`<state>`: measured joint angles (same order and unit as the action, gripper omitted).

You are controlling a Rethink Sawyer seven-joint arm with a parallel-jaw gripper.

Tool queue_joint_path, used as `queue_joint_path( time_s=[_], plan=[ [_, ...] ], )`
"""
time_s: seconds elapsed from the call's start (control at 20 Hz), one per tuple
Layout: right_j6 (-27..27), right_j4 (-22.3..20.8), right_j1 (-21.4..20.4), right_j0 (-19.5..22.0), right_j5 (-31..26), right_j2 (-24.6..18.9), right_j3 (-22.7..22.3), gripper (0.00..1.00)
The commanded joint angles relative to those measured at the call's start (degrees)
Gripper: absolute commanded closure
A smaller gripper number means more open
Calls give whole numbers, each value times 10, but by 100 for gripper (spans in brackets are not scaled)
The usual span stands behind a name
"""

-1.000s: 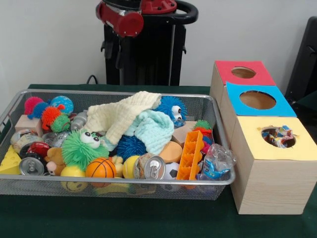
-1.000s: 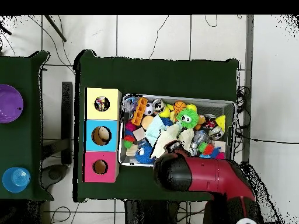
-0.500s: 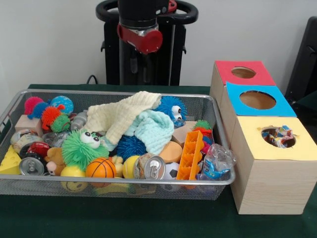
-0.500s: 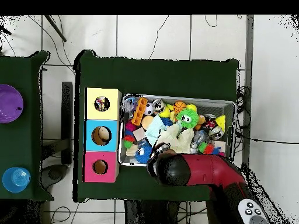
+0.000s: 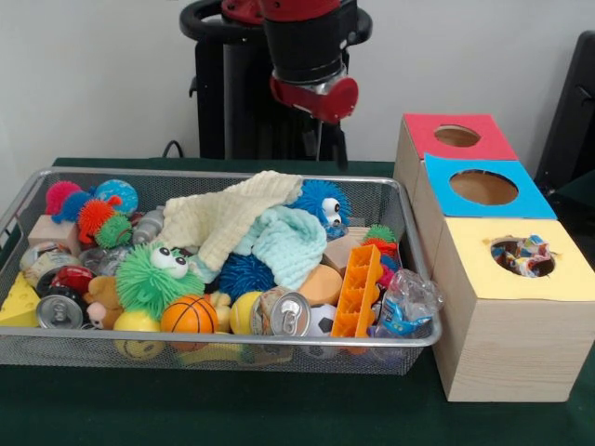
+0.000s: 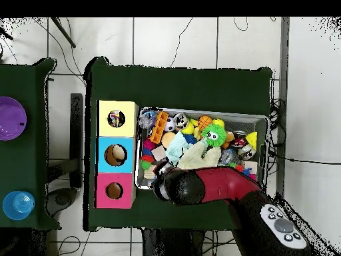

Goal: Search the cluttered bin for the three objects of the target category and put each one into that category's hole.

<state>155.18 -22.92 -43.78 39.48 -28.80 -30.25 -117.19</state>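
A wire mesh bin (image 5: 232, 340) holds a heap of toys, cans and cloths. On top lie a cream cloth (image 5: 228, 214) and a mint cloth (image 5: 293, 237), beside a blue fuzzy ball with eyes (image 5: 321, 200). My gripper (image 5: 325, 149) hangs empty above the bin's far rim, just over that blue ball. In the overhead view the red arm (image 6: 200, 187) covers the bin's (image 6: 200, 111) lower edge and hides the gripper. To the side stand three wooden boxes with holes: red top (image 5: 423, 135), blue top (image 5: 442, 181), yellow top (image 5: 558, 274). Crumpled wrappers (image 5: 522, 255) show in the yellow one's hole.
Near the bin's front lie a green fuzzy ball with eyes (image 5: 153, 279), a basketball (image 5: 189, 314), a drink can (image 5: 284, 314), an orange ridged block (image 5: 358, 290), a crumpled plastic packet (image 5: 406, 302) and a yellow cheese wedge (image 5: 19, 302). The black pedestal (image 5: 270, 102) stands behind the bin.
In the front view the arm has swung from the upper left to the right and come lower. In the overhead view it has moved left, toward the boxes. The bin's contents are unmoved.
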Motion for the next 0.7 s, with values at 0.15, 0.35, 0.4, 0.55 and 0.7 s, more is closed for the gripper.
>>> queue_joint_path(
  time_s=[0.15,0.35,0.4,0.55,0.7],
  plan=[
    [-139,-43,89,32,48,-119,-9,0],
    [-132,-56,100,33,43,-124,4,0],
    [-131,-58,101,33,39,-125,7,0],
    [-133,-69,117,35,35,-133,20,0],
    [-142,-84,138,38,29,-135,40,0]
  ],
)
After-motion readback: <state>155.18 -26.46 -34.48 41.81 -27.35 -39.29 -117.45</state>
